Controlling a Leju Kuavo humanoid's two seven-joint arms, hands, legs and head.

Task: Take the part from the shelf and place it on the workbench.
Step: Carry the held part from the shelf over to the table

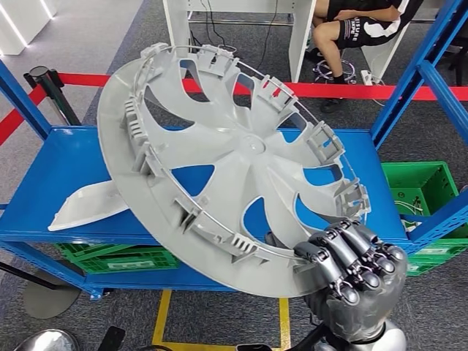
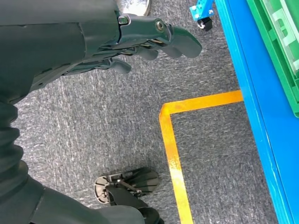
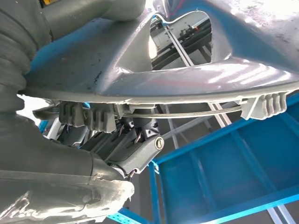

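Part, head view: wheel cover [image 1: 232, 157], a large grey plastic disc with spokes and clips, held tilted above the blue shelf [image 1: 61, 168] and clear of its surface; right hand [image 1: 353, 274] grips its near rim, fingers [image 1: 336, 256] curled over the edge; a second pale part [image 1: 88, 205] lies flat on the shelf beside it.
Progress, head view: by my reading the pick is done, since the cover is off the shelf and carried by one hand; the carry to the tabletop and the set-down are left; no workbench can be made out here, so I judge a turn or a walk is still needed.
Surroundings, head view: green crates [image 1: 422, 190] under and beside the shelf; red barrier tape [image 1: 342, 91]; a seated person [image 1: 358, 29] behind it.
Left wrist view: left hand [image 2: 141, 39] hangs over grey carpet [image 2: 105, 121] with a yellow floor line [image 2: 174, 154]; fingers [image 2: 183, 39] loosely curled and holding nothing; this idle arm is something the head view lacks.
Right wrist view: underside of the wheel cover [image 3: 159, 70] seen close, with its wire ring and clips; fingers [image 3: 137, 149] over the rim on the clip side, the thumb on the smooth far face that the head view hides; blue shelf frame [image 3: 225, 172] beyond.
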